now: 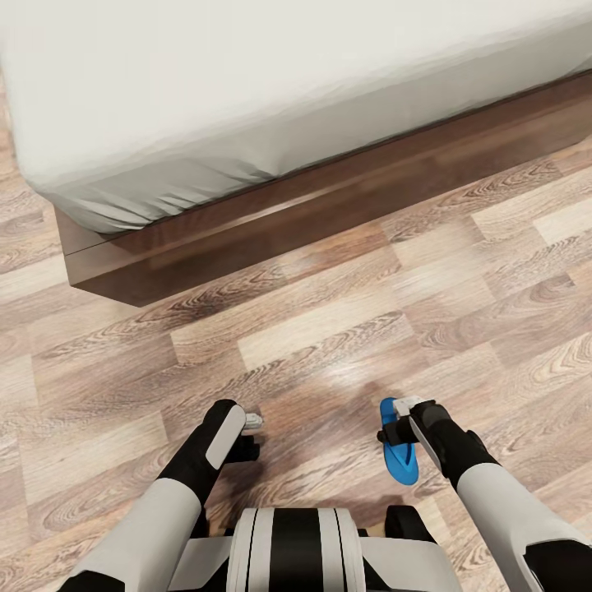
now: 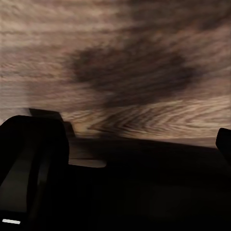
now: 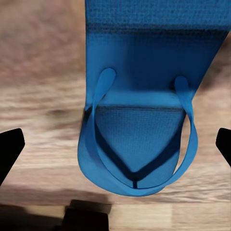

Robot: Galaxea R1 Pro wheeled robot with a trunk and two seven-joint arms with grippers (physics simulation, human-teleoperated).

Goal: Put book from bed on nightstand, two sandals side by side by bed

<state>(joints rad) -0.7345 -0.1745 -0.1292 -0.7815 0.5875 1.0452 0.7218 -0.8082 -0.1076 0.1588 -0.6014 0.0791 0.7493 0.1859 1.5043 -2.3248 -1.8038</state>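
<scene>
One bright blue sandal (image 1: pixel 400 458) lies flat on the wood floor in front of my base, at the right. My right gripper (image 1: pixel 393 427) hovers over its toe end. In the right wrist view the sandal (image 3: pixel 144 139) and its thong strap sit between the two dark fingertips (image 3: pixel 9 151), which stand wide apart and clear of it: open. My left gripper (image 1: pixel 249 437) hangs low over bare floor, open with nothing in it (image 2: pixel 125 144). The bed (image 1: pixel 247 82), off-white mattress on a dark wooden frame (image 1: pixel 329 214), fills the far side. The book and the nightstand are out of view.
The bed's near corner (image 1: pixel 82 271) juts out at the far left. Wood-plank floor (image 1: pixel 329 329) stretches between the bed frame and my arms. My own trunk (image 1: pixel 296 551) takes up the near edge of the head view.
</scene>
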